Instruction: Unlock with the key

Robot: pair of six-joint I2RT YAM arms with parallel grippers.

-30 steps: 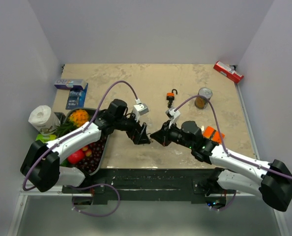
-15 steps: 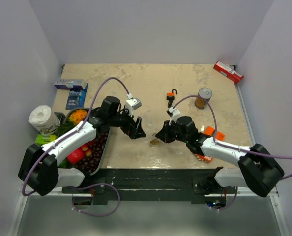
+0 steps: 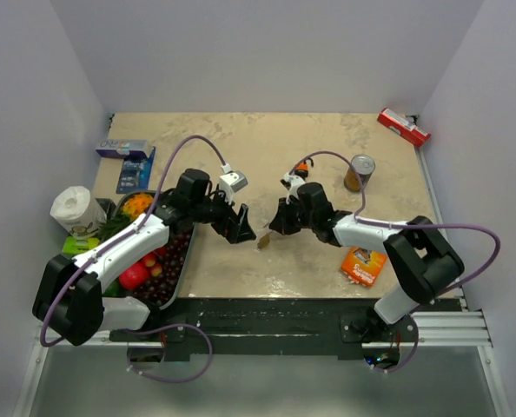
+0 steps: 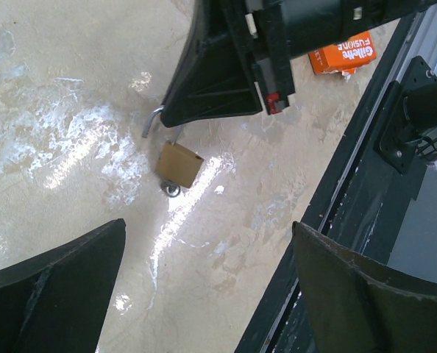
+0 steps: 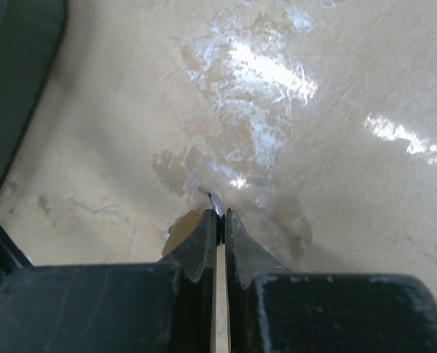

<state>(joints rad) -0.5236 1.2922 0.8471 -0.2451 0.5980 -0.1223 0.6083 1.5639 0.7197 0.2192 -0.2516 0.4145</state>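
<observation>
The right pincer (image 4: 173, 125), nipped shut on a thin metal piece (image 5: 215, 202), dangles a small brass padlock (image 4: 179, 163) over the bench (image 4: 71, 88); the lock is already open, so the right pincer should, I judge, set it down gently and let go.

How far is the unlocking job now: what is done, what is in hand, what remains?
Done: the right gripper is shut on the shackle of the brass padlock. In hand: the open left gripper hovers beside it, empty. A small dark piece under the lock body may be the key; unclear. Left: setting down the lock and letting go; the shackle is already free.
</observation>
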